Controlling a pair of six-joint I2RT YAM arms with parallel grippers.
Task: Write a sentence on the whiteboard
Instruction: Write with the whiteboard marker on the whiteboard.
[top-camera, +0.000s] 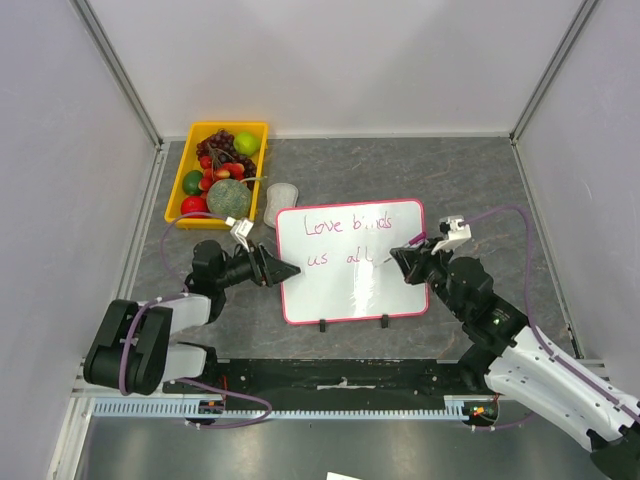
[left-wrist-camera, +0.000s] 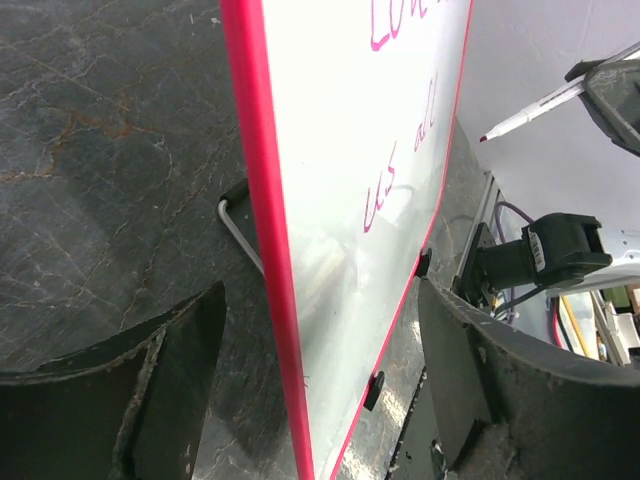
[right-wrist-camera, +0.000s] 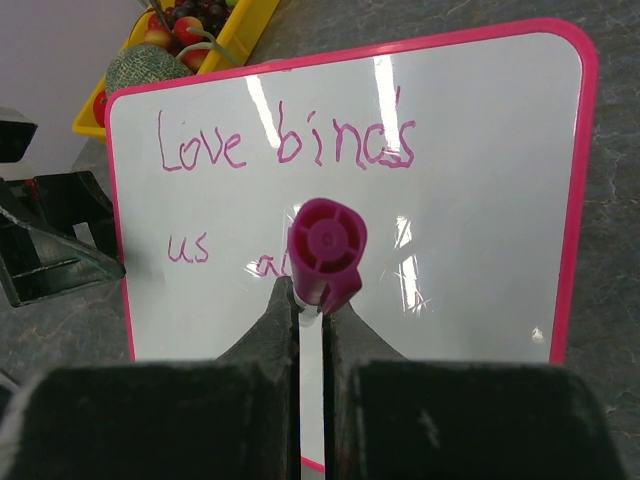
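Whiteboard (top-camera: 350, 292) sits at the middle of the dark stone table (top-camera: 480, 190), pink frame all round, its two black feet on the edge nearest the arm bases. The sentence (right-wrist-camera: 285, 145) reads "Love binds" on the upper line and "us all" below, in thin magenta script. The left gripper (left-wrist-camera: 320, 300) waits at the board's left edge, jaws spread wide with the pink frame between them and a gap on either side, gripping nothing. Over on the other side, the right gripper (right-wrist-camera: 312, 300) is clenched on a marker (right-wrist-camera: 327, 240), magenta cap end toward the wrist camera and white barrel pointing at the board. The tip sits close to the end of "all"; whether it touches the surface cannot be told. Behind the board's left corner, a yellow tray (top-camera: 228, 126) holds fruit.
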